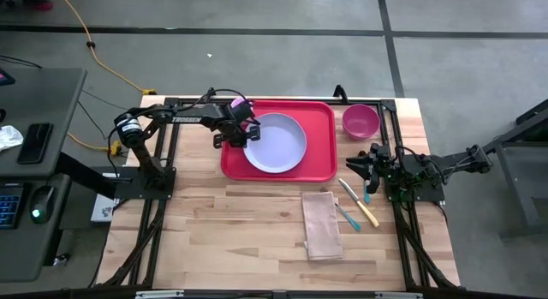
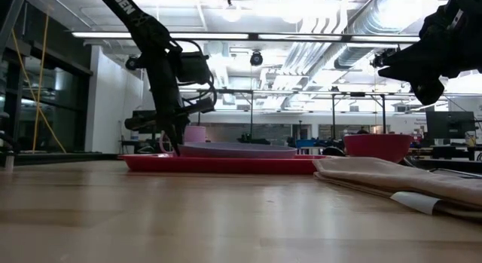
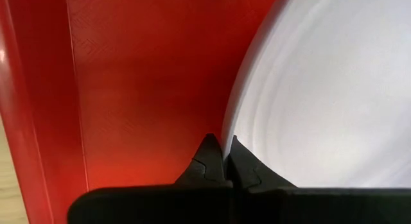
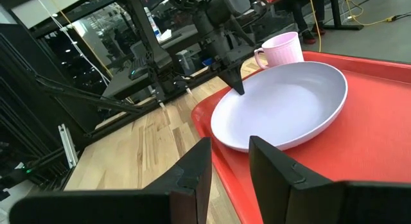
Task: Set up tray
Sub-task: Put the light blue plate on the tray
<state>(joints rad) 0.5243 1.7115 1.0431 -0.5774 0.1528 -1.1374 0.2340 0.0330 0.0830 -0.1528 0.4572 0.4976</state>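
The red tray (image 1: 321, 162) lies at the far middle of the table. The round lavender plate (image 1: 278, 143) rests flat on it, and a pink mug (image 1: 239, 103) stands on its far left corner. My left gripper (image 1: 248, 134) stands over the tray's left part, at the plate's left rim, shut on it. My right gripper (image 1: 366, 166) waits open above the table right of the tray, touching nothing. The right wrist view shows its two fingers apart (image 4: 225, 163), with the plate (image 4: 282, 108) and mug (image 4: 282, 49) beyond them. My left gripper pinches the plate's left rim (image 3: 226, 137) between its two fingertips, one on the plate's inner side and one outside it. The fingers (image 4: 236, 83) come from above, pointing down. The plate's underside sits on the tray (image 3: 128, 89).
A pink bowl (image 1: 360, 121) stands on the table just right of the tray's far right corner. A folded beige napkin (image 1: 321, 224) lies near the tray's near right side, with several utensils (image 1: 358, 203) beside it. Bare wood spreads over the near left.
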